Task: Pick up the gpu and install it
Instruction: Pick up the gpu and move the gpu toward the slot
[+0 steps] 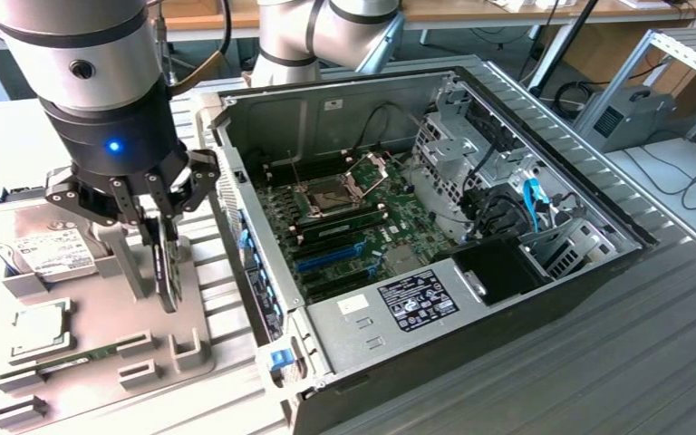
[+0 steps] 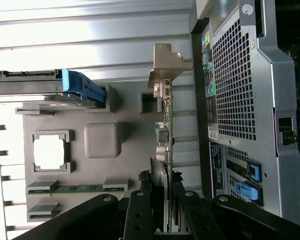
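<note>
While jaws clasp the gpu (image 1: 167, 276) upright at the grey tray (image 1: 112, 306), hard drive (image 1: 33, 240) label illegible.

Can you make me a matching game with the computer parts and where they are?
1. thin black gpu card with silver bracket
2. silver hard drive with white label
3. narrow green RAM stick

a. standing on edge in a slot of the grey tray
b. standing on edge between the gripper's fingers
c. farthest to the exterior view's left

Pairs: 1-b, 2-c, 3-a
</note>
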Controlling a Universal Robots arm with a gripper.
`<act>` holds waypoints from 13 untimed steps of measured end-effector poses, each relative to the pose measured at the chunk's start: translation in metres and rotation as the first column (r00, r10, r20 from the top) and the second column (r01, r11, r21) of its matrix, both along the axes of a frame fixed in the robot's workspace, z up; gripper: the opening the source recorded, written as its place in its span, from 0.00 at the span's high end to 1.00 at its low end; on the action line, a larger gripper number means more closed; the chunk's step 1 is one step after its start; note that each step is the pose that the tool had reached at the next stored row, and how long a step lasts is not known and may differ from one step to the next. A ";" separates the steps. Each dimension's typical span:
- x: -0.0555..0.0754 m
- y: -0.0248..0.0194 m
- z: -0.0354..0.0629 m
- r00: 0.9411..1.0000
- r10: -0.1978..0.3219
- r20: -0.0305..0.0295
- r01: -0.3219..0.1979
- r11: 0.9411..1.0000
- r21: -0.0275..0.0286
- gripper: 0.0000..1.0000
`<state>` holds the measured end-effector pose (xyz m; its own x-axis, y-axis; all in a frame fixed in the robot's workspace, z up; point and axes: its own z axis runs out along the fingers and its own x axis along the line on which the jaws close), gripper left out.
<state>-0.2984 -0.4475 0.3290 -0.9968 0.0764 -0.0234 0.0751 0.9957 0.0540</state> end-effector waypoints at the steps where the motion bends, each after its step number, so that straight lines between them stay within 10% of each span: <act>1: 0.000 0.0000 0.0004 1.000 0.000 0.000 0.000 1.000 0.000 0.74; 13: 0.000 0.0000 0.0046 1.000 0.000 0.000 0.000 1.000 0.002 0.74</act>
